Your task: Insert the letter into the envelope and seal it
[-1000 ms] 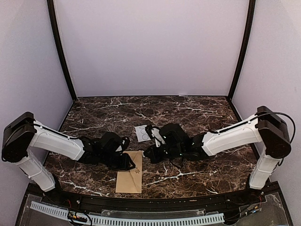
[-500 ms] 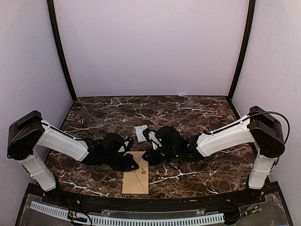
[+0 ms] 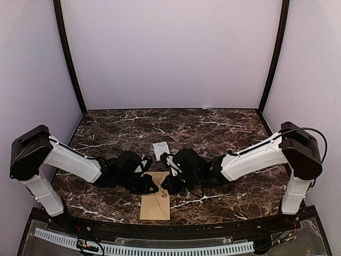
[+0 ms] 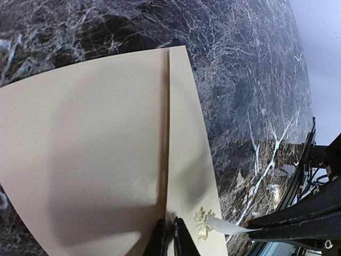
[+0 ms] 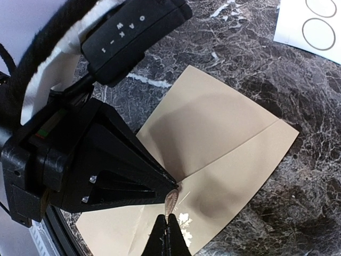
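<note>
Risk noted: both claws are crowding one spot at the far end of the envelope (image 3: 155,204), which is lying flat on the marble table (image 3: 229,133) near its front edge, a fold seam running along it. A sideways pull by either claw is likely to be dragging the paper from under the other, creasing or skewing the flap. The gold mark (image 4: 203,221) and thin white strip (image 4: 230,228) beside the tips could be tearing or sticking askew (adhesion not verifiable). The left gripper (image 4: 168,230) is reaching in low, fingers drawn together at the seam; whether it is pinching paper cannot be told. The right gripper (image 5: 167,226) is mirroring it, tips closed, nearly meeting the left.
</note>
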You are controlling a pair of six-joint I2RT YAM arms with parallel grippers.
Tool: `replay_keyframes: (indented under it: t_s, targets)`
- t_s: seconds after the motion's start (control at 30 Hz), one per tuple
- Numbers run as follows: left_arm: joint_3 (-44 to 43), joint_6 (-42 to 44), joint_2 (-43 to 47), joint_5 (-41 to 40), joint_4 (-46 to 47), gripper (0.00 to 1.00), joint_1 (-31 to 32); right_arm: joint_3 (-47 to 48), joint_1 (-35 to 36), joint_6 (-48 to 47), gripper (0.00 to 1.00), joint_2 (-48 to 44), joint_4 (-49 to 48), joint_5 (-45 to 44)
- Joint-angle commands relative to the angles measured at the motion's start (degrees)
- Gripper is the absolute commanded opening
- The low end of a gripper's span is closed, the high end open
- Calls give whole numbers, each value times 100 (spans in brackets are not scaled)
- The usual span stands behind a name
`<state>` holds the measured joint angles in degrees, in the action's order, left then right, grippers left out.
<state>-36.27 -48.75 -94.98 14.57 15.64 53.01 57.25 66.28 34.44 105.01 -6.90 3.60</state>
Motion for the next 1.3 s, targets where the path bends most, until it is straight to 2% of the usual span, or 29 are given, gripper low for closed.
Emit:
replay_keyframes:
  t_s: [0.0, 0.77, 1.27]
  targets:
    - [219, 32, -288, 5, -741, 6, 26, 126, 128, 122, 0, 41, 161, -78]
    - [210, 66, -329, 25, -772, 0, 33, 343, 249, 221, 0, 388, 218, 93]
    - [204, 48, -320, 28, -755, 0, 31, 331, 334, 277, 0, 479, 250, 98]
